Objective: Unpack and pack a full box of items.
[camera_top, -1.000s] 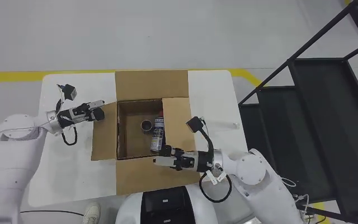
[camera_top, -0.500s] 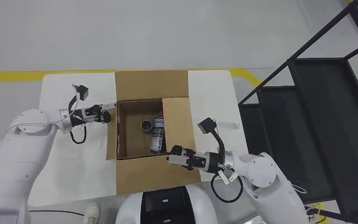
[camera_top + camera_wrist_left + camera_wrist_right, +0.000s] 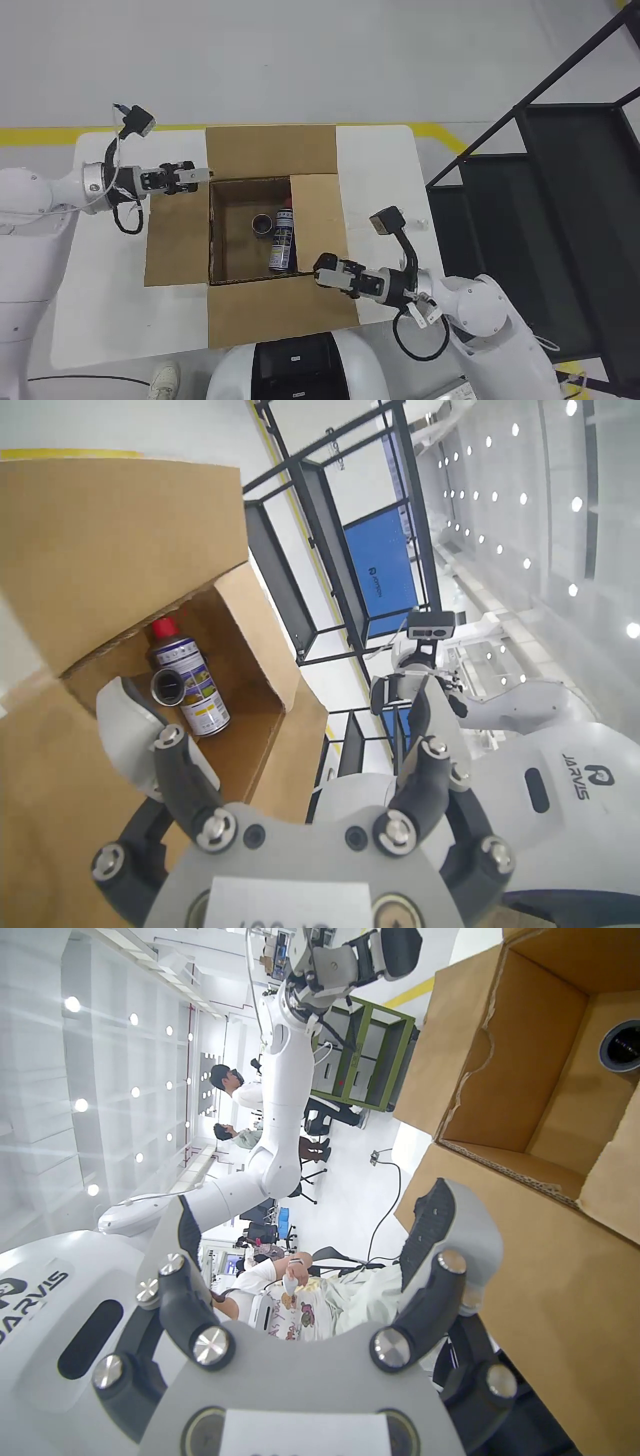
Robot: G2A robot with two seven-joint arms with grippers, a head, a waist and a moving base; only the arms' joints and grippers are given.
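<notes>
Presently the open box [image 3: 270, 150] sits on the table [image 3: 110, 300], spray can [image 3: 283, 243] lying inside; left gripper [image 3: 203, 176] spread apart, empty, by its far-left corner; right gripper [image 3: 322, 270] likewise, near-right corner

A robotics test hall, by every sign.

A plain white surface [image 3: 110, 290] carrying an open box [image 3: 270, 150] stands on a pale floor [image 3: 300, 60], and a yellow line [image 3: 40, 134] on that floor runs along the surface's far edge. Off its right edge rises a black metal frame of steps [image 3: 560, 200]. The wrist views open onto a big white hall. It has rows of round lights [image 3: 494, 495] overhead and a blue panel [image 3: 390, 570] set in tall black racking [image 3: 300, 565]. There is also a green cart [image 3: 370, 1063] with grey fronts, black office chairs [image 3: 306, 1188], a blue bin [image 3: 284, 1216] and a cable [image 3: 400, 1178] trailing over the floor.
</notes>
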